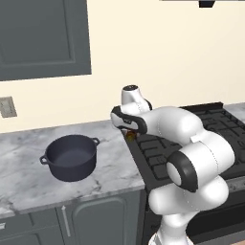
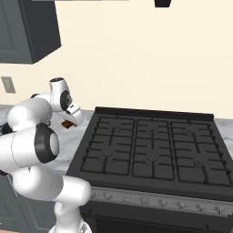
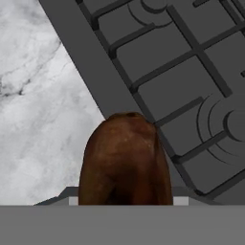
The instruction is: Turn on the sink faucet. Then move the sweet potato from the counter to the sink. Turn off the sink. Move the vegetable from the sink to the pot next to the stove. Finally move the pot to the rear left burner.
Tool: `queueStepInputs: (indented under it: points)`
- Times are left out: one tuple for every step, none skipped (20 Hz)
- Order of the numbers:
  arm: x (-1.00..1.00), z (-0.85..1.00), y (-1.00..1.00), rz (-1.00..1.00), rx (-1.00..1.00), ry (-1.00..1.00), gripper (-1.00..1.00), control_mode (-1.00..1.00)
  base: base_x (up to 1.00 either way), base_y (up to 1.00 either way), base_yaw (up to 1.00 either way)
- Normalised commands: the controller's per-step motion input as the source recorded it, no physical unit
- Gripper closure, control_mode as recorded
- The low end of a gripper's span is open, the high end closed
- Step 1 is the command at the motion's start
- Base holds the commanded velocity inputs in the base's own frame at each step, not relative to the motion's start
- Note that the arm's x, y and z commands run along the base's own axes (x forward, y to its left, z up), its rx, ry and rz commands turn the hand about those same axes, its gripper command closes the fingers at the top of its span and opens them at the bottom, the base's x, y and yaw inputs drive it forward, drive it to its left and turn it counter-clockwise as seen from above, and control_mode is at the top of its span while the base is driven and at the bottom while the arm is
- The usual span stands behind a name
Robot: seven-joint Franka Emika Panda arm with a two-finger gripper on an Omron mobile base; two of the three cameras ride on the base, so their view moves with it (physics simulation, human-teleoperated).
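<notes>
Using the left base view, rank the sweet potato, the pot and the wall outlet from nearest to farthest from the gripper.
1. Sweet potato: in the gripper itself, above the seam between counter and stove.
2. Pot: on the marble counter, lower left of the gripper, empty.
3. Wall outlet: on the wall at the far left edge, beyond the pot.

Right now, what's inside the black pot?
The pot on the counter looks empty; only its dark floor shows. Its near wall hides a strip of that floor. The sweet potato is in the gripper.
</notes>
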Motion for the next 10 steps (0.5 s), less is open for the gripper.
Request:
queueStepInputs:
  points:
    - [0.0, 0.0, 0.0, 0.0, 0.0, 0.0, 1.0, 1.0, 0.64, 0.27, 0.0]
    - [0.0, 0.0, 0.0, 0.0, 0.0, 0.0, 1.0, 1.0, 0.7, 0.23, 0.0]
    - [0.0, 0.0, 0.0, 0.0, 0.0, 0.0, 1.0, 1.0, 0.77, 0.22, 0.0]
    - [0.0, 0.0, 0.0, 0.0, 0.0, 0.0, 1.0, 1.0, 0.87, 0.13, 0.02]
    - [0.0, 0.0, 0.0, 0.0, 0.0, 0.0, 1.0, 1.0, 0.87, 0.1, 0.05]
    - [0.0, 0.0, 0.0, 0.0, 0.0, 0.0, 1.0, 1.0, 0.89, 0.06, 0.05]
    - [0.0, 0.0, 0.0, 0.0, 0.0, 0.0, 1.0, 1.0, 0.85, 0.18, 0.05]
    - [0.0, 0.0, 0.0, 0.0, 0.0, 0.0, 1.0, 1.0, 0.77, 0.14, 0.06]
    - [0.0, 0.0, 0.0, 0.0, 0.0, 0.0, 1.0, 1.0, 0.32, 0.0, 0.02]
    - [0.0, 0.0, 0.0, 0.0, 0.0, 0.0, 1.0, 1.0, 0.0, 0.0, 0.0]
